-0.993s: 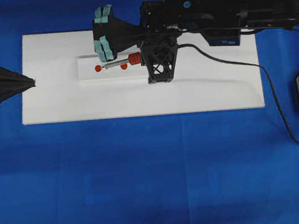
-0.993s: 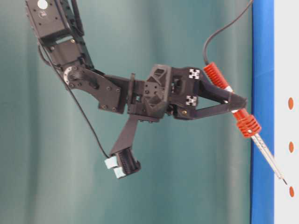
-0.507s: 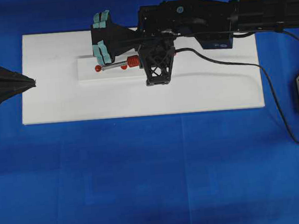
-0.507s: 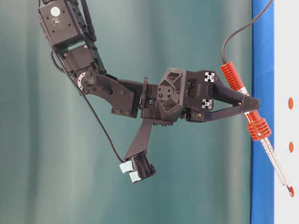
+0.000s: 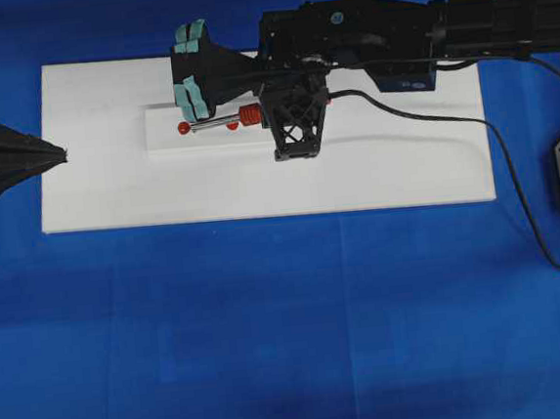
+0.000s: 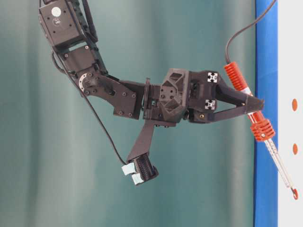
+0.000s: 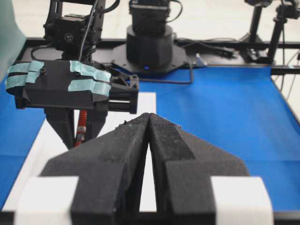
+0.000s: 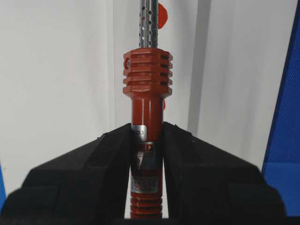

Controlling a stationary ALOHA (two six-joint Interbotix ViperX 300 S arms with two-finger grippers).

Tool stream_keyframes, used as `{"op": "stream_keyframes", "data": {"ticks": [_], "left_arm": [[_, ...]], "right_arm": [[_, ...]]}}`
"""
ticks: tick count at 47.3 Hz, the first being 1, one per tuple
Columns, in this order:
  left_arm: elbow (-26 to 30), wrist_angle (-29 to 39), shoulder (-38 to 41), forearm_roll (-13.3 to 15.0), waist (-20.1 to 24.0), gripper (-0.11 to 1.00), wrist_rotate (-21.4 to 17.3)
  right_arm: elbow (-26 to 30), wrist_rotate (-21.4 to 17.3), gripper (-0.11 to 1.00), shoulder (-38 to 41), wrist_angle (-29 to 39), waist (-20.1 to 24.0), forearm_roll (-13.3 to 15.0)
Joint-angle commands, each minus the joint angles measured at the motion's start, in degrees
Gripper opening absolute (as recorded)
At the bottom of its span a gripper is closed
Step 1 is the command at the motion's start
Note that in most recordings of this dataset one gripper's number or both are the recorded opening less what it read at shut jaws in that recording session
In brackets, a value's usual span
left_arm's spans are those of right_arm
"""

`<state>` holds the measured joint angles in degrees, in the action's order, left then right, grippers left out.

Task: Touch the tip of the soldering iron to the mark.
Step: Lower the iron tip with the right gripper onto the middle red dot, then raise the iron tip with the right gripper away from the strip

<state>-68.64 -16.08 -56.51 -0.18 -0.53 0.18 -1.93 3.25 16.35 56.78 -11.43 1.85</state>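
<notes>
Since a second ago the right gripper, clamped on the soldering iron, has dropped the tip onto the leftmost red mark near the white board's upper-left edge; the left gripper sits closed. Contact looks made; next, hold steady.

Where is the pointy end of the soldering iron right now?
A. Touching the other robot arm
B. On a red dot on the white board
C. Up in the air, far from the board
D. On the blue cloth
B. In the table-level view the tip of the soldering iron, held in the right gripper, meets a red dot on the white board.
</notes>
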Motion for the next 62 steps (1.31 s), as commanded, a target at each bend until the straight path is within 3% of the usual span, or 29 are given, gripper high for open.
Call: {"op": "stream_keyframes", "data": {"ticks": [1, 35, 62], "left_arm": [[0.5, -0.3, 0.3, 0.0, -0.2, 0.02, 0.1], [0.6, -0.2, 0.2, 0.0, -0.2, 0.02, 0.1], [0.6, -0.2, 0.1, 0.0, -0.2, 0.02, 0.1]], "right_arm": [[1.3, 0.0, 0.07, -1.1, -0.2, 0.0, -0.1], [1.4, 0.1, 0.07, -1.2, 0.1, -0.1, -0.1], [4.4, -0.4, 0.07, -8.8, 4.8, -0.4, 1.6]]}}
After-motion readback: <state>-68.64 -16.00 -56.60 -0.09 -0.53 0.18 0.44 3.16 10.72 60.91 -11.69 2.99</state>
